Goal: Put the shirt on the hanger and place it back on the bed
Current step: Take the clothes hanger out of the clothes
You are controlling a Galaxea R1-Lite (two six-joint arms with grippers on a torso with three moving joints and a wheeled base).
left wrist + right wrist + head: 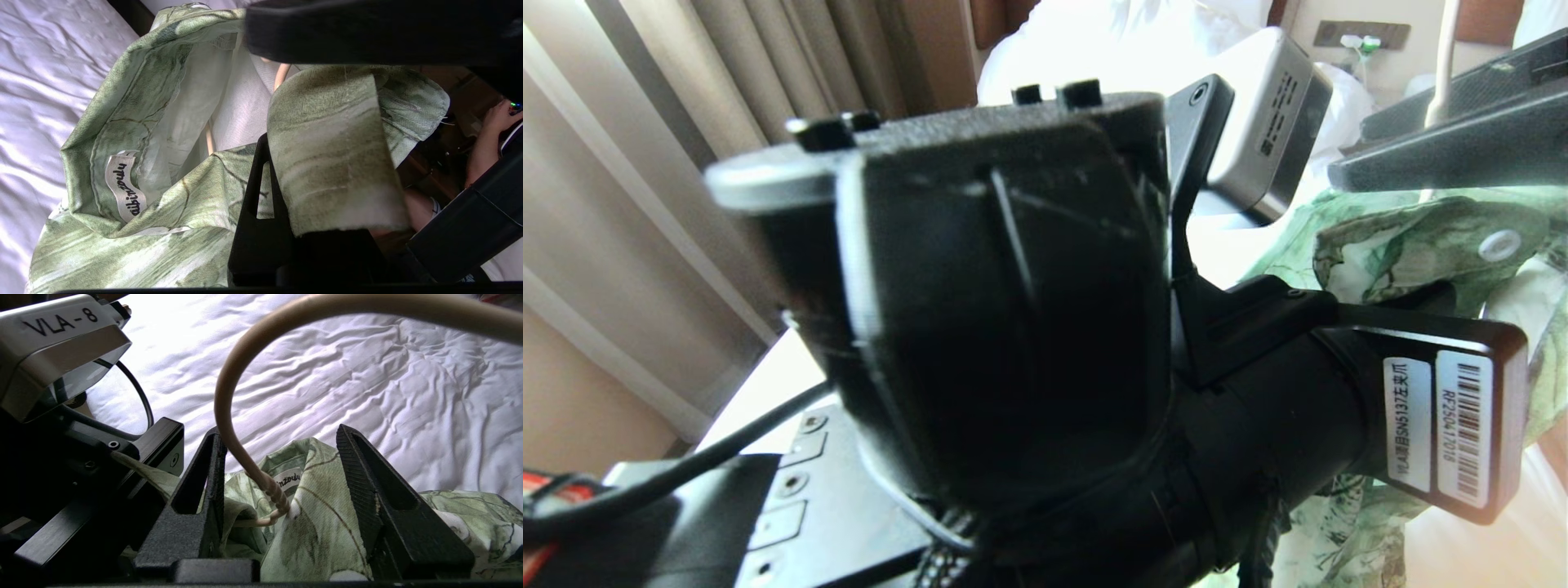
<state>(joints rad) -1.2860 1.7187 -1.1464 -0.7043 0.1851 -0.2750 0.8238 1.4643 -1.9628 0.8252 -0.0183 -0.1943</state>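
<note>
— Curtains (pixel 727 73) hang at the far left in the head view, and next to them the left arm (pixel 1013 310) sits so close that it fills most of the picture. What can you make out of its pincer?

— The left pincer (pixel 282 179) is pressed together on a fold of the shirt (pixel 171 134). In its own wrist view a flap of the green streaked cloth lies over one black finger, and the collar with its white label (pixel 122 185) gapes open beside it. White sheet of the bed (pixel 45 81) lies under the garment.

— And further right?

— The right pincer (pixel 282 477) has its fingers spread, one on each side of the hanger (pixel 229 384). The cream hook curves up between them; whether it touches the nearer finger I cannot tell. The twisted neck drops into the shirt's collar, just by the label. So the shirt is bunched between the two pincers, high over the bed.

— Anything at the right edge?

— In the left wrist view a person's hand (pixel 500 116) and forearm show past the cloth. In the head view a white button (pixel 1500 244) on the shirt sits near the right edge, below the right arm (pixel 1462 139).
</note>
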